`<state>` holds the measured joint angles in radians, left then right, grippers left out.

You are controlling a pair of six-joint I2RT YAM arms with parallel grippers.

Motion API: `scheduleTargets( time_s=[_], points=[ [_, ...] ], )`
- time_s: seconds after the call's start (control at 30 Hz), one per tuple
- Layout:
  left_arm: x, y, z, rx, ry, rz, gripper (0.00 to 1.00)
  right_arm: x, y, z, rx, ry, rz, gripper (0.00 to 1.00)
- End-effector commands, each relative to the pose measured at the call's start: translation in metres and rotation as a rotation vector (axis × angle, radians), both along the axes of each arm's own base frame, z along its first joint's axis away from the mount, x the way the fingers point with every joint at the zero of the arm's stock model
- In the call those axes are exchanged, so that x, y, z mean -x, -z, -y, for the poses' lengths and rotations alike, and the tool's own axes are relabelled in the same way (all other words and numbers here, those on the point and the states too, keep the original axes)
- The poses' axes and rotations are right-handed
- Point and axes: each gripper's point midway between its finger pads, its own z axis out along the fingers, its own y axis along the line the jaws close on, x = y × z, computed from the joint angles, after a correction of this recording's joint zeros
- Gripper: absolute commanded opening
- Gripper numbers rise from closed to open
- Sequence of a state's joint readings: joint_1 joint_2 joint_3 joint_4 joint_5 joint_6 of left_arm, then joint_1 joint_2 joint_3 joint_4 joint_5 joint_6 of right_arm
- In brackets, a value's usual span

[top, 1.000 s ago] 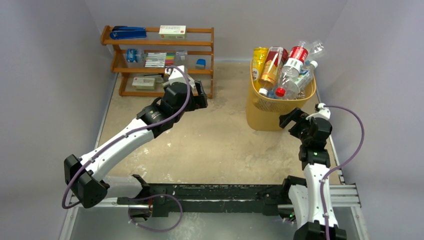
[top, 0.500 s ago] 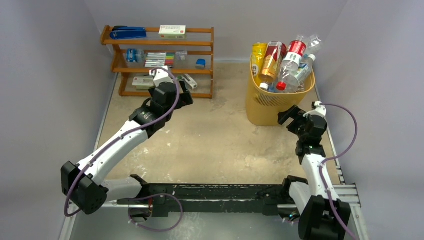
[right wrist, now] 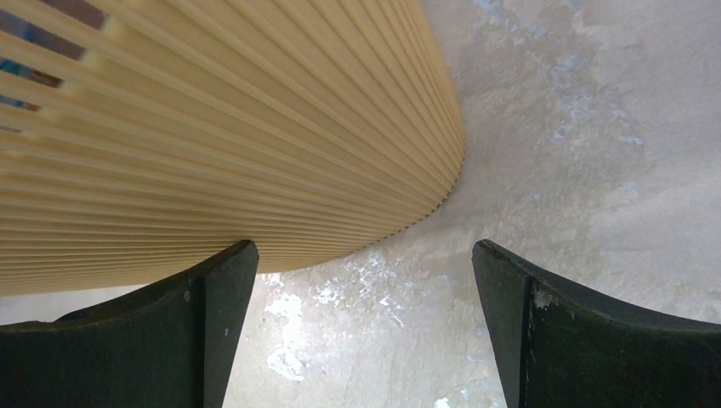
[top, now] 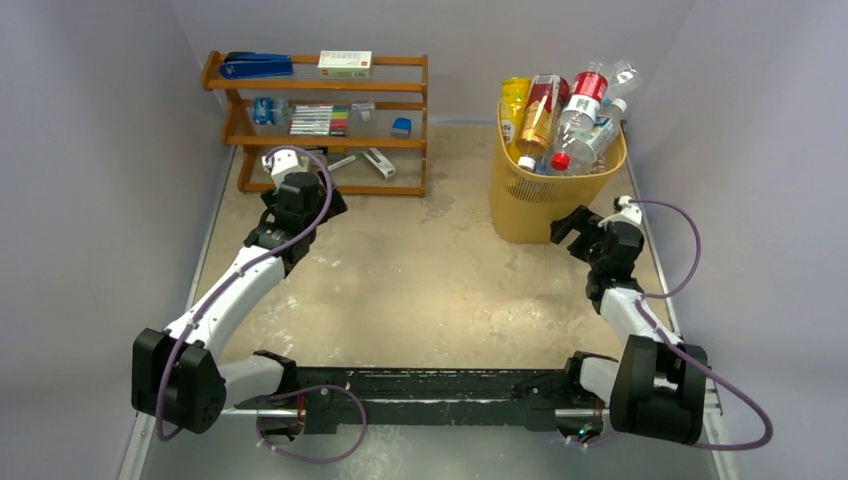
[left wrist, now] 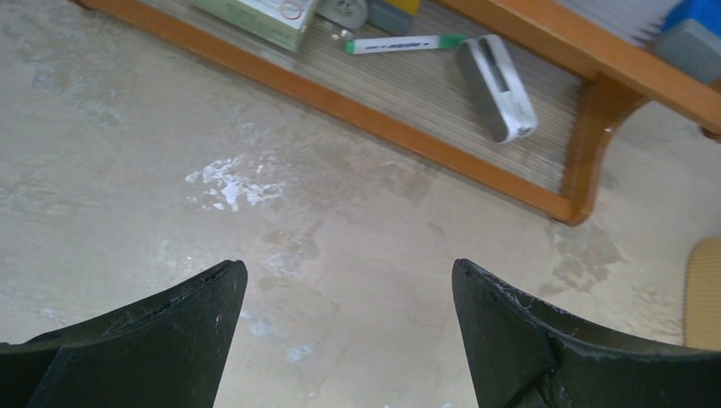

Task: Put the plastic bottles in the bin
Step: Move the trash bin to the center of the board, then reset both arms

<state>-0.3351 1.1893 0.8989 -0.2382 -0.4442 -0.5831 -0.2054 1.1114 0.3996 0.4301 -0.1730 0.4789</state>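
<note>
Upper right of top view: bin heaped with plastic bottles; none seen on counter. Left pincer, right pincer both wide, empty. We'd back right arm off gently, no bin nudge.

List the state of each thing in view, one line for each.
bin: upright, full.
plastic bottles: heaped in the bin, above its rim.
left gripper: open, empty.
right gripper: open, empty, beside the bin.
wooden rack: upright, holding stationery.
</note>
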Motion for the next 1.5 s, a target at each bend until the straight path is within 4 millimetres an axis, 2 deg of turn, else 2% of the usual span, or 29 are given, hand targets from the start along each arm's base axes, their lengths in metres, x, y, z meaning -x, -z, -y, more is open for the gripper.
scheduleTargets(
  time_s=[0.0,0.13,0.23,0.37,0.4,0.5,0.6,0.77,0.87,0.93,1.03,1.23,1.33,1.4,1.47],
  points=[
    [-0.017,0.006,-0.019,-0.012,-0.009,0.051,0.91,-0.030,-0.035,-0.011,0.054,-0.039,0.138,1.00],
    [-0.022,0.030,-0.044,-0.019,-0.048,0.030,0.91,-0.043,-0.026,-0.026,0.075,-0.064,0.113,1.00],
    [-0.021,0.047,-0.061,-0.065,-0.087,0.022,0.91,-0.049,-0.023,-0.030,0.081,-0.067,0.103,1.00],
    [-0.019,0.059,-0.081,-0.147,-0.145,0.031,0.91,-0.046,-0.019,-0.020,0.121,-0.027,0.078,1.00],
    [-0.019,0.059,-0.088,-0.164,-0.169,0.040,0.91,-0.042,-0.018,-0.024,0.097,-0.037,0.072,1.00],
    [-0.023,0.068,-0.095,-0.204,-0.154,0.057,0.91,-0.043,-0.027,-0.019,0.098,-0.007,0.095,1.00],
    [-0.025,0.080,-0.106,-0.216,-0.171,0.056,0.91,-0.042,-0.039,-0.003,0.157,0.055,0.101,1.00],
    [-0.028,0.095,-0.108,-0.234,-0.112,0.092,0.91,-0.022,-0.072,0.036,0.295,0.211,0.191,1.00],
    [-0.022,0.109,-0.108,-0.260,-0.072,0.109,0.91,-0.005,-0.089,0.056,0.380,0.299,0.273,1.00],
    [-0.022,0.110,-0.109,-0.274,-0.071,0.154,0.91,0.005,-0.090,0.062,0.416,0.330,0.314,1.00],
    [-0.026,0.112,-0.111,-0.289,-0.075,0.152,0.91,0.009,-0.092,0.067,0.423,0.368,0.370,1.00],
    [-0.031,0.112,-0.119,-0.305,-0.090,0.153,0.92,-0.004,-0.082,0.071,0.439,0.383,0.418,1.00],
    [-0.029,0.107,-0.121,-0.304,-0.109,0.217,0.92,-0.010,-0.080,0.072,0.464,0.385,0.442,1.00],
    [-0.026,0.109,-0.122,-0.295,-0.109,0.258,0.92,-0.013,-0.077,0.074,0.475,0.386,0.450,1.00],
    [-0.028,0.115,-0.121,-0.293,-0.101,0.228,0.92,-0.016,-0.074,0.072,0.483,0.375,0.467,1.00]
  ],
)
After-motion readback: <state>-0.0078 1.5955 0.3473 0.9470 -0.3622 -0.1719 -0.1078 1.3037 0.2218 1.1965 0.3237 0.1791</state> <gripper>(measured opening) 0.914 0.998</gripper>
